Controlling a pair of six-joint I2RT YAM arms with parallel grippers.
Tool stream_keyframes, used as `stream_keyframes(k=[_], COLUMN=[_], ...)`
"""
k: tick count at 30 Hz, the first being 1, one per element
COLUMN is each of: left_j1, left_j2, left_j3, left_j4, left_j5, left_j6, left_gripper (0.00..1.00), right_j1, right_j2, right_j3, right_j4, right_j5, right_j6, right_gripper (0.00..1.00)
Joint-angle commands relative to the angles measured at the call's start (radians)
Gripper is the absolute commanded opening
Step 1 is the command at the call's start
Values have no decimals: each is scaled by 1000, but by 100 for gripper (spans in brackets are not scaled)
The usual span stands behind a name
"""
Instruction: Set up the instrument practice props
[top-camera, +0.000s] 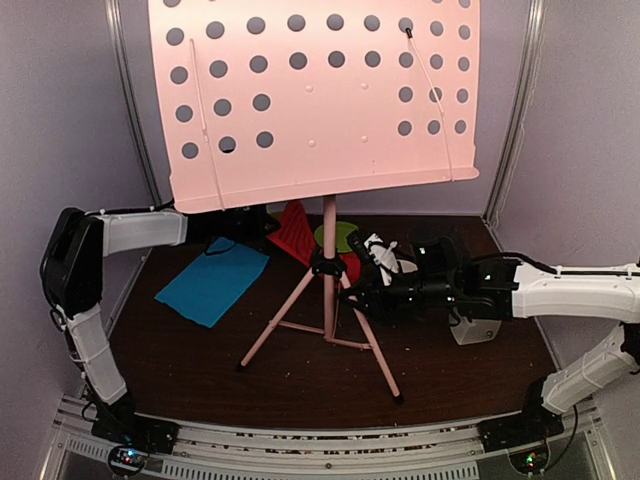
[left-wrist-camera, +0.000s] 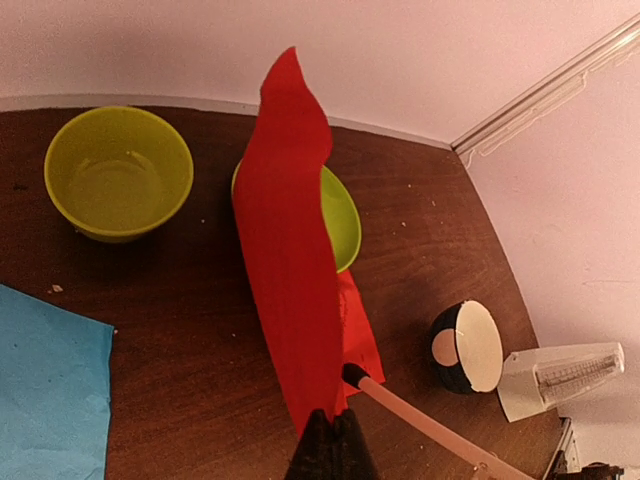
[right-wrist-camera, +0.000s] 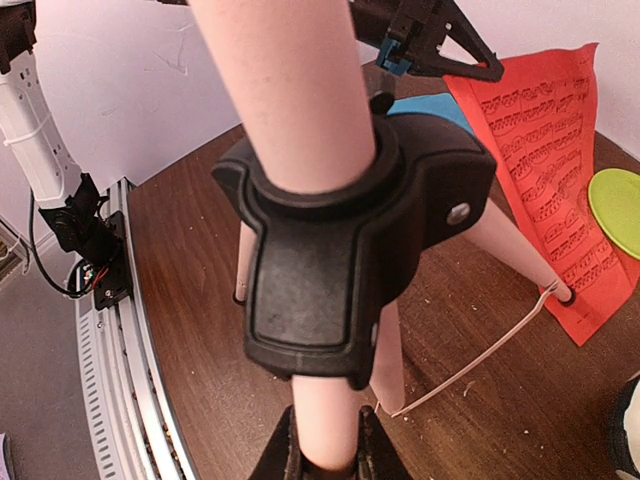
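Note:
The pale pink music stand stands mid-table on its tripod, its hole-dotted desk (top-camera: 320, 90) filling the top view. My right gripper (right-wrist-camera: 330, 445) is shut on its pole (right-wrist-camera: 300, 110) just below the black leg hub (right-wrist-camera: 340, 270). My left gripper (left-wrist-camera: 333, 418) is shut on the near edge of the red music sheet (left-wrist-camera: 290, 260), which rises tilted off the table beside a tripod foot (left-wrist-camera: 352, 375). The blue sheet (top-camera: 212, 282) lies flat at the left. The white-grey metronome (left-wrist-camera: 565, 375) sits at the right, upright on its base.
A green bowl (left-wrist-camera: 118, 172) and a green plate (left-wrist-camera: 345, 220) sit at the back, the plate partly behind the red sheet. A white bowl with a black base (left-wrist-camera: 465, 347) stands upright next to the metronome. Pale walls enclose the table on three sides.

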Motion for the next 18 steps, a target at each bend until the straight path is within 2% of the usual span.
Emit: stream_keyframes(k=[1,4,12,18], left_j1=[22,57,169,200], left_j2=[-139,-206,-365,-456], left_j3=[-21,-55,-77,-82], left_j4=[-13,-34,-228,-365], left_j5=[-13,-20,-23,-52], left_j6=[110,111,197,220], left_gripper=[0,0,0,0], right_j1=[5,5,5,6], right_j2=[6,19,58,108], right_j3=[11,22,45,47], right_j4=[9,19,73,158], right_j5=[45,47,70,95], right_j6=[41,37,29,40], right_gripper=[0,0,0,0])
